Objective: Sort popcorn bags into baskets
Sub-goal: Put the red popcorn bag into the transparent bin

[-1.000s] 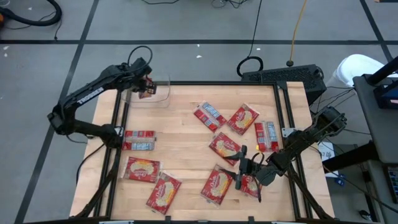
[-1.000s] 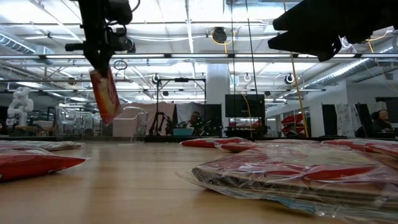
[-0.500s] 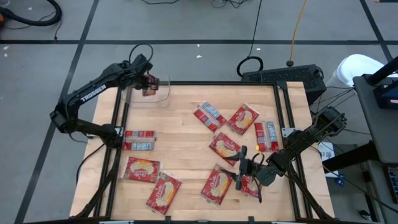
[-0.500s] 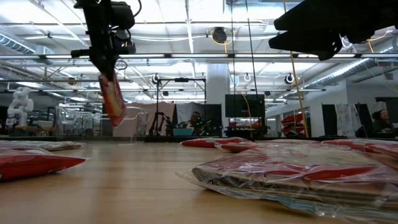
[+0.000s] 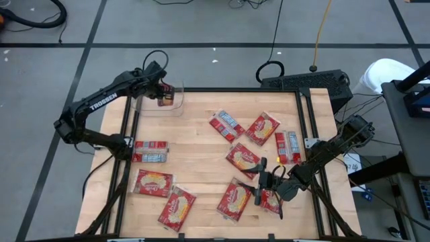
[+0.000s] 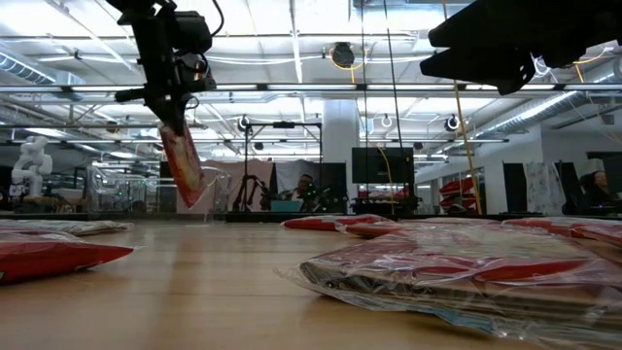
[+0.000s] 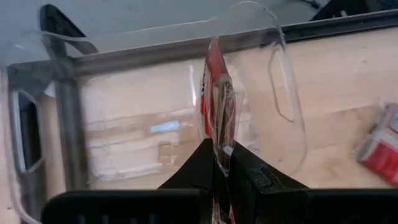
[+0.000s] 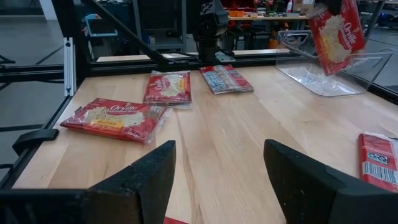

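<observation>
One packet [image 5: 163, 98] — over clear bin [image 5: 176, 106]

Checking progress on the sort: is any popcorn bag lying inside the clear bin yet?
No, the clear bin is bare inside; the left gripper holds a popcorn bag above it.

1. The clear bin [image 5: 160, 104] sits at the table's [image 5: 201, 161] far left corner.
2. One popcorn bag [image 5: 163, 99] hangs on edge above the bin, pinched by the left gripper [image 5: 160, 92].
3. The other bags [image 5: 243, 160] lie flat, scattered across the table's left, near and right parts.
4. The right gripper [image 5: 259, 185] hovers over bags near the table's near right corner.
</observation>
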You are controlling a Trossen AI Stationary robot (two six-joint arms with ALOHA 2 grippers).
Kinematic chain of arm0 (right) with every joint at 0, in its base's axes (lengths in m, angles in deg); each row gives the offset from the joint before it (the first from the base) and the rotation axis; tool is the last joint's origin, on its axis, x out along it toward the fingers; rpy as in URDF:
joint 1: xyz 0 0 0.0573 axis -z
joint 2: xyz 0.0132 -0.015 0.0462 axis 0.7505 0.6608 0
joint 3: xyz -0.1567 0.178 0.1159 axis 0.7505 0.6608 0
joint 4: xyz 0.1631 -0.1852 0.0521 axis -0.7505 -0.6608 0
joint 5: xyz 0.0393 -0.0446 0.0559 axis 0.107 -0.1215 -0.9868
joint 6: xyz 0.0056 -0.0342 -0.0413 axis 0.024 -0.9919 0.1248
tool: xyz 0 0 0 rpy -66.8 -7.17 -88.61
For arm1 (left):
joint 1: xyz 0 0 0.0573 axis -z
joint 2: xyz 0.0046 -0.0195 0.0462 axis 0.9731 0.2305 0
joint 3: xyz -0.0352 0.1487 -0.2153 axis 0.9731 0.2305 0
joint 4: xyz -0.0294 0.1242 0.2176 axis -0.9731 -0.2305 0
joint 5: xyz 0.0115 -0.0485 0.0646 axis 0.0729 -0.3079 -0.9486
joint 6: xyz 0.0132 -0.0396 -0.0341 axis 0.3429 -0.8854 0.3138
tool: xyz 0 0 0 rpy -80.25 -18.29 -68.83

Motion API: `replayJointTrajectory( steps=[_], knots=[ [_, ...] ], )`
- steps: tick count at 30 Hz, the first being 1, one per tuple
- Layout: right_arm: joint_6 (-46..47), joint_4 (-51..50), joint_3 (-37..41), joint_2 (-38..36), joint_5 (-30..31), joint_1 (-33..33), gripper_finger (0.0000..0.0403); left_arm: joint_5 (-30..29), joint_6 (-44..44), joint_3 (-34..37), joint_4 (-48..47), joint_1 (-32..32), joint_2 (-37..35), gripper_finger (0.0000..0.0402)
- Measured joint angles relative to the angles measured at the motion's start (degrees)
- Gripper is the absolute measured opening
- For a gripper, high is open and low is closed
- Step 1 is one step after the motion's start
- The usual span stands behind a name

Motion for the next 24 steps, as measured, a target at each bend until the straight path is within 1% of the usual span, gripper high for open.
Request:
replayJointTrajectory(
  steps=[3,7,16,24],
  knots=[
    [0.0,0.0,0.0,0.0,0.0,0.0,0.0238,2.0,0.3,0.0,0.4,0.0,0.0,0.0028],
    [-0.3,0.0,0.0,0.0,0.0,0.0,0.0238,2.1,1.5,0.0,1.8,0.0,0.2,0.0028],
    [-0.4,0.0,0.0,0.0,0.0,0.0,0.0238,2.6,1.2,0.0,2.6,0.1,0.8,0.0028],
    [-0.3,0.0,0.0,0.0,0.0,0.0,0.0238,3.3,-2.4,0.0,2.8,0.4,3.2,0.0028]
  ],
)
